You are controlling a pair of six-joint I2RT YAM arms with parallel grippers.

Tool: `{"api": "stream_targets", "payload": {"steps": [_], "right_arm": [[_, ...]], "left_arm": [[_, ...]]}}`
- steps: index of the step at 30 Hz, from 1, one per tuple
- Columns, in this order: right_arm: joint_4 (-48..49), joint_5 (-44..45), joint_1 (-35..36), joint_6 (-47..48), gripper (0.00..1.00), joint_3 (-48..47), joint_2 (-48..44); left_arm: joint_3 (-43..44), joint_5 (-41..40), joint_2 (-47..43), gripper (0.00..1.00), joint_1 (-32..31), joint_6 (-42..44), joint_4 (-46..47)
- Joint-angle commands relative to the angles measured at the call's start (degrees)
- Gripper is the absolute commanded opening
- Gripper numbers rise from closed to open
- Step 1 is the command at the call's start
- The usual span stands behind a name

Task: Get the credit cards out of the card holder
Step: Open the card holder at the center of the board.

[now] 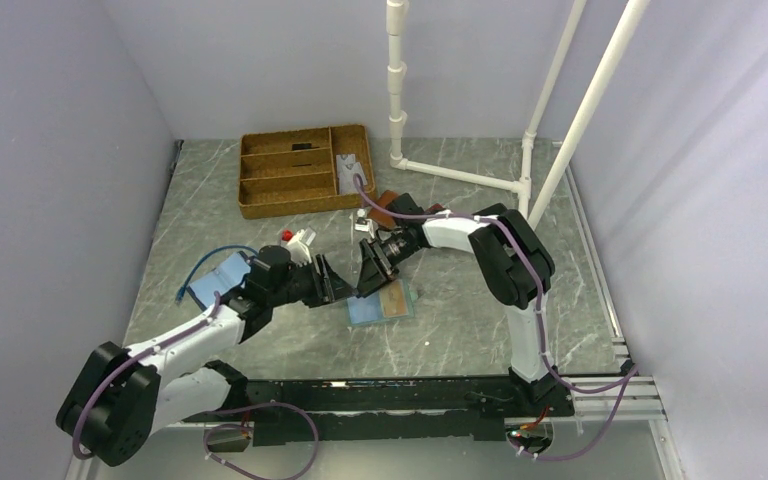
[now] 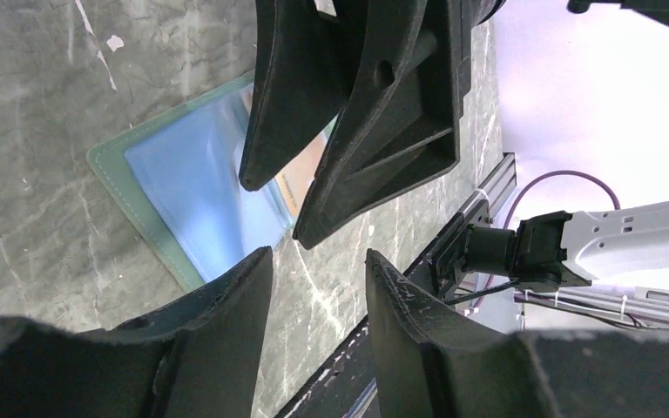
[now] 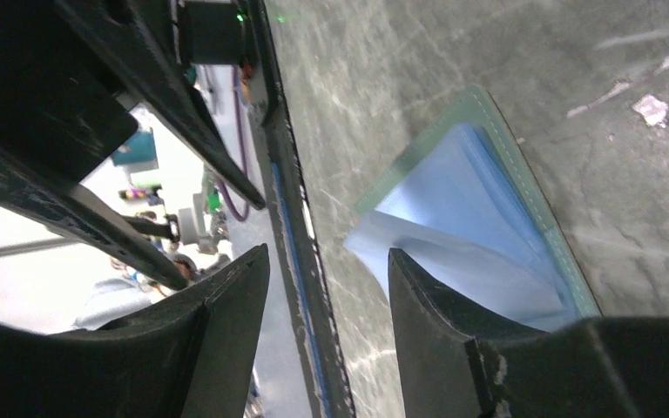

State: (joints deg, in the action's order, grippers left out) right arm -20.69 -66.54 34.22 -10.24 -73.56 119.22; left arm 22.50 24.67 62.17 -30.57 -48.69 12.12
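Observation:
The light blue card holder (image 1: 375, 308) lies open on the table between my two grippers. Its greenish edge shows in the left wrist view (image 2: 144, 213) and the right wrist view (image 3: 488, 209). A tan card (image 1: 396, 297) lies on its right half, and a strip of it shows past the right gripper's fingers in the left wrist view (image 2: 300, 177). My left gripper (image 1: 328, 281) (image 2: 318, 259) is open and empty, just left of the holder. My right gripper (image 1: 372, 271) (image 3: 327, 257) is open and empty, low over the holder's far edge. The two grippers' fingertips almost meet.
A wicker tray (image 1: 260, 185) with compartments stands at the back, a whitish flat item in its right section. A plain blue piece with a blue cable (image 1: 222, 270) lies left. Small wallets (image 1: 392, 203) and a white pipe frame (image 1: 460, 176) lie behind the right arm.

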Motion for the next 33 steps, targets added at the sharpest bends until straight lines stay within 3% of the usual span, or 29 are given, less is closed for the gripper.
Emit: {"api": "stream_targets", "payload": {"steps": [1, 5, 8, 13, 18, 26, 33], "right_arm": [[-9.7, 3.1, -0.9, 13.4, 0.54, -5.7, -4.3], [-19.4, 11.0, -1.1, 27.3, 0.53, -8.6, -7.8], [-20.8, 16.4, -1.2, 34.0, 0.51, -7.2, -11.8], [-13.9, 21.7, -1.1, 43.1, 0.51, 3.5, -20.9], [-4.6, 24.5, 0.8, 56.8, 0.53, 16.4, -26.7], [4.7, 35.0, 4.5, 58.5, 0.56, 20.8, -25.5], [4.8, 42.8, 8.2, 60.5, 0.56, 20.7, -23.0]], "left_arm": [[2.5, -0.7, -1.9, 0.48, -0.1, 1.8, -3.6], [3.5, 1.9, -0.7, 0.46, -0.1, 0.3, -0.1], [3.9, 4.7, 2.6, 0.4, -0.2, -2.0, 6.0], [5.2, 7.9, 10.4, 0.37, -1.0, -4.8, 14.8], [5.5, 6.8, 17.6, 0.35, -1.5, -5.7, 17.4], [5.9, 6.2, 28.5, 0.34, -1.5, -6.5, 19.5], [5.1, 5.0, 30.7, 0.34, -1.5, -5.6, 18.1]]}}
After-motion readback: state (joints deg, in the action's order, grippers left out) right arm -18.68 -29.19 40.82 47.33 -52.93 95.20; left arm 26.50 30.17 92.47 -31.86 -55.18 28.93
